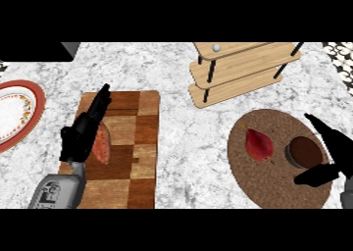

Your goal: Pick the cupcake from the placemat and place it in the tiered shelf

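Two hands are seen in the head view. The right hand [331, 157] is positioned at the right edge of the round brown placemat [273, 184], with fingers extended straight above the cupcake [305, 152] and the thumb spread below it; nothing is grasped, and contact with the cupcake cannot be judged. The cupcake, dark brown on top with a grey wrapper, is located on the right part of the placemat. A red, leaf-shaped item [260, 144] is noted just left of it on the same mat. The tiered shelf [241, 68], of light wood with black posts, is situated beyond the placemat toward the top of the view, well apart from the cupcake. The left hand [84, 131] is held over the left side of the wooden cutting board [136, 147], fingers relaxed and released, with an orange-red item [102, 145] lying just beside it. A red-rimmed plate [29, 112] is recorded at the left edge of the marble counter [187, 147].
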`<state>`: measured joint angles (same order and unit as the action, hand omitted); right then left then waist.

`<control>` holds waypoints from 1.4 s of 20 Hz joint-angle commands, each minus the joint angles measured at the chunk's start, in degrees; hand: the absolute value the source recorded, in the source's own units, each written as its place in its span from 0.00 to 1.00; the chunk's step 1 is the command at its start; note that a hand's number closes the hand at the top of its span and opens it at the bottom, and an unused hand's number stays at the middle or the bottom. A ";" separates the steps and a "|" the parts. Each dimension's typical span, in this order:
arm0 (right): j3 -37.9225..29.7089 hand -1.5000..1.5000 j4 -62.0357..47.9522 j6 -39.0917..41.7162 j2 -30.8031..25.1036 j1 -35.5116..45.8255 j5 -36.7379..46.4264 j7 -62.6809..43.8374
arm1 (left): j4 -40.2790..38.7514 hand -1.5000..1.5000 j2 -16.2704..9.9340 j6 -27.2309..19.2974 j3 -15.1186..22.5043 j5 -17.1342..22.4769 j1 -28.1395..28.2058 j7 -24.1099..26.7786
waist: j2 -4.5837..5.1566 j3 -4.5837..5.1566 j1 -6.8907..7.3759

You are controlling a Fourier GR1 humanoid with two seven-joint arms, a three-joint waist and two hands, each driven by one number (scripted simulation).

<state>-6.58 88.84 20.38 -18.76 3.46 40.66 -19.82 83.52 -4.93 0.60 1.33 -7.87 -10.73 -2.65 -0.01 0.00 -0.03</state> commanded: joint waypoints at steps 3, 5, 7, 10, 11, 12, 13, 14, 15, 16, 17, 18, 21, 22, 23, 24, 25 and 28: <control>-1.14 0.00 -3.78 -0.29 -0.51 -0.34 1.39 4.31 | -0.86 0.50 1.80 -1.43 0.93 -2.08 1.86 2.99 | 0.00 0.00 -0.02; -2.08 0.00 -6.66 -0.78 -1.04 1.32 1.75 5.15 | -1.30 0.50 2.52 -1.06 1.89 -2.39 1.66 2.34 | 0.01 0.00 0.03; 2.17 1.00 -0.22 0.23 1.82 -3.37 3.61 2.37 | -2.39 0.50 0.79 0.86 -0.28 -0.79 -0.78 1.66 | -0.02 0.01 -0.15; 2.33 1.00 -8.19 -1.64 -0.24 2.07 6.41 6.64 | 1.33 0.50 1.00 0.43 0.22 -1.22 1.33 -0.39 | 0.01 0.00 0.10; 3.01 1.00 -3.83 0.35 -1.72 -0.68 6.56 6.70 | 0.38 0.50 1.49 -0.01 -0.18 -0.82 0.10 -0.95 | -0.02 0.00 -0.05; 4.57 1.00 -3.95 -3.69 -0.43 -2.81 9.02 8.16 | -1.11 0.50 2.09 -1.35 -0.01 -1.95 -0.52 0.35 | 0.00 0.00 -0.12; 2.25 1.00 -2.53 -2.23 -1.38 -3.17 7.29 9.09 | 0.85 0.50 0.03 1.82 -1.41 0.33 1.35 0.54 | -0.03 0.00 -0.06; 1.98 1.00 -5.00 -3.67 -1.97 -2.15 7.89 11.21 | 0.80 0.50 3.46 -2.01 1.91 -2.97 2.47 0.42 | -0.01 0.00 -0.02; -0.02 1.00 -2.41 -0.77 -2.30 -1.08 5.98 9.22 | -2.53 0.50 0.50 0.69 -1.86 -0.65 -0.84 1.99 | 0.00 0.01 -0.10; 7.77 1.00 -0.62 -3.36 2.83 -1.47 10.21 6.72 | -2.81 0.50 -1.06 2.08 -3.03 0.63 -0.45 2.99 | 0.01 0.02 -0.02; 13.56 1.00 4.08 -3.15 6.73 -3.02 12.38 4.30 | 0.16 0.50 1.12 0.20 0.33 -1.75 3.13 2.25 | -0.19 0.05 0.19; 16.88 1.00 6.45 -1.04 7.30 -1.65 13.73 2.89 | -0.64 0.50 0.22 0.92 -0.90 -0.87 -0.02 -0.50 | -0.20 0.08 0.11; 31.66 1.00 7.03 -0.62 15.49 -0.41 19.41 1.08 | -0.94 0.50 1.71 0.34 0.53 -1.60 -1.83 -0.87 | -0.21 0.13 1.41; 33.98 1.00 9.34 -0.92 17.08 -1.94 20.85 -1.14 | 0.02 0.50 0.57 0.76 -0.68 -0.83 0.03 0.05 | -0.37 0.11 0.91; 37.86 1.00 10.27 -1.55 18.32 -2.22 21.05 -5.07 | -0.70 0.50 2.39 -0.78 0.90 -2.32 -0.08 0.22 | -0.29 0.09 0.55; 40.69 1.00 11.84 -1.37 18.41 -1.42 19.65 -7.88 | -0.85 0.50 0.59 2.13 -0.30 -0.15 0.04 0.17 | -0.23 0.08 0.58; 43.48 1.00 11.61 -4.62 18.48 -4.19 19.69 -9.05 | 0.35 0.50 1.07 1.19 0.01 -0.67 1.67 0.50 | -0.19 0.02 0.38; 47.69 1.00 10.69 -10.57 18.63 -3.19 16.06 -10.77 | -0.41 0.50 -0.44 2.39 -1.64 0.32 -0.70 -0.45 | -0.03 -0.01 0.25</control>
<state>33.20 99.24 15.49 -2.11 1.00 58.30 -27.28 83.15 -3.87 1.41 1.11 -8.88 -10.72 -2.52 -0.22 0.11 0.33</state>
